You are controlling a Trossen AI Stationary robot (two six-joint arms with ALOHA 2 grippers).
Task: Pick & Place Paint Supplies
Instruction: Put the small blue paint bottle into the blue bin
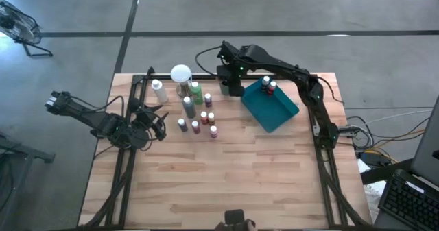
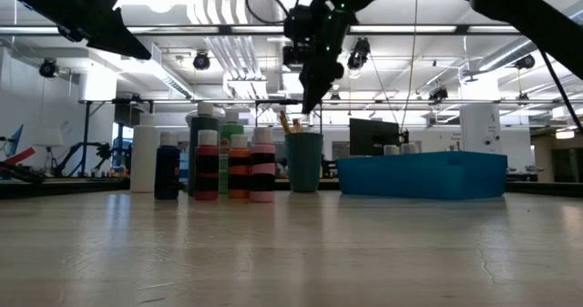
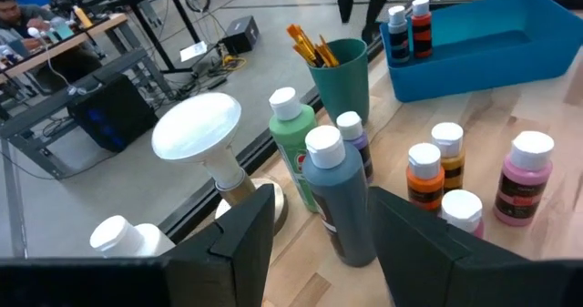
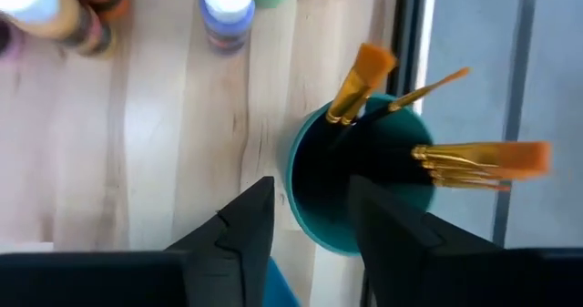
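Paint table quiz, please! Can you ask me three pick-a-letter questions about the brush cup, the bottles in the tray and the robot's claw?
1. Where is the brush cup?
A. Inside the tray
B. On the table beside the tray
C. In the left gripper

2. How many paint bottles stand in the teal tray?
A. None
B. Two
C. Five

3. The right gripper above the cup is:
A. Open and empty
B. Shut on a brush
C. Shut on a bottle

Answers:
1 B: the brush cup stands outside the teal tray.
2 B: two paint bottles show in one corner.
3 A: the right gripper has its fingers apart, nothing between.
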